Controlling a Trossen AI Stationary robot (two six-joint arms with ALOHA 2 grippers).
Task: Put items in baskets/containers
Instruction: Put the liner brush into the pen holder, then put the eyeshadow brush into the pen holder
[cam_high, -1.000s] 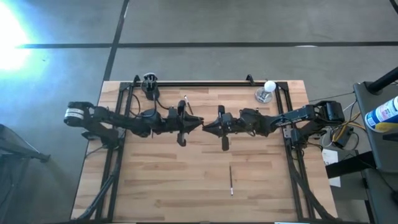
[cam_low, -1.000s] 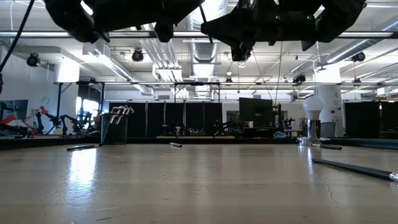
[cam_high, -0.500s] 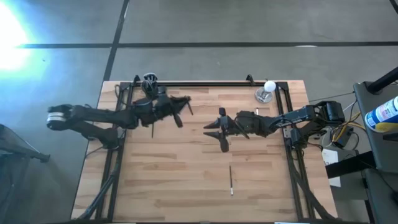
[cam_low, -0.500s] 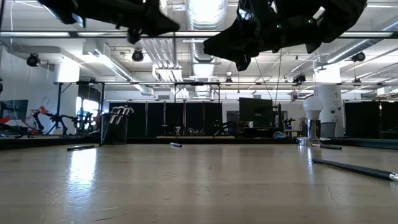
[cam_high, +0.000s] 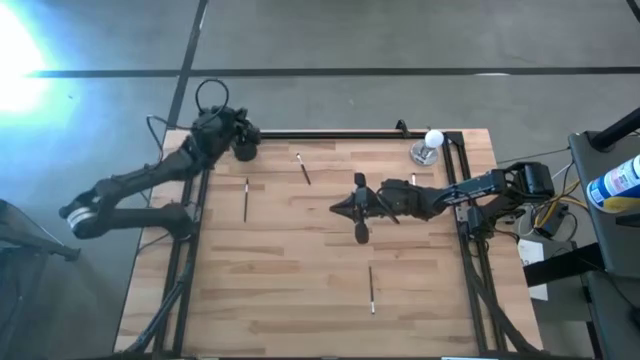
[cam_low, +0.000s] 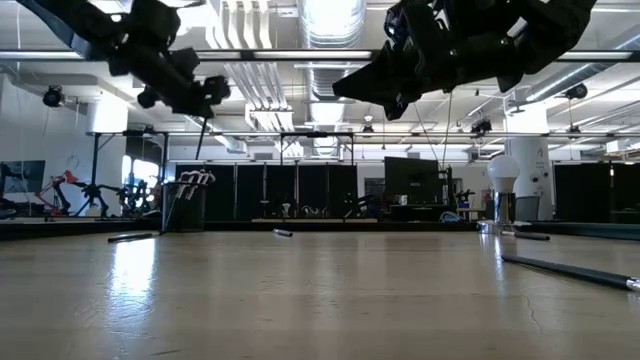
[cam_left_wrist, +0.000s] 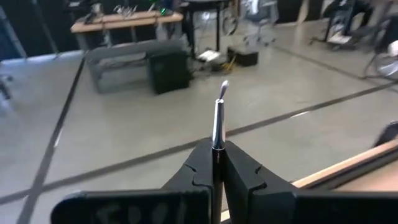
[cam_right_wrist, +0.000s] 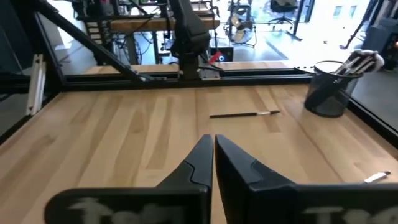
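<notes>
the cup (cam_high: 243, 149) stands at the surface's (cam_high: 300, 290) far left corner, the left gripper (cam_high: 232, 125) above it; two sticks (cam_high: 246, 199) (cam_high: 302, 168) lie to its right; the right gripper (cam_high: 343, 208) hangs over mid-surface; another stick (cam_high: 371, 290) lies nearer the front edge.

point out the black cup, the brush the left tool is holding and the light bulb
black cup (cam_right_wrist: 328, 94), right wrist view, on its side wall
brush (cam_left_wrist: 218, 122), left wrist view, on its shaft above the left tool (cam_left_wrist: 216, 163)
light bulb (cam_high: 433, 139), high view, on its round white top
</notes>
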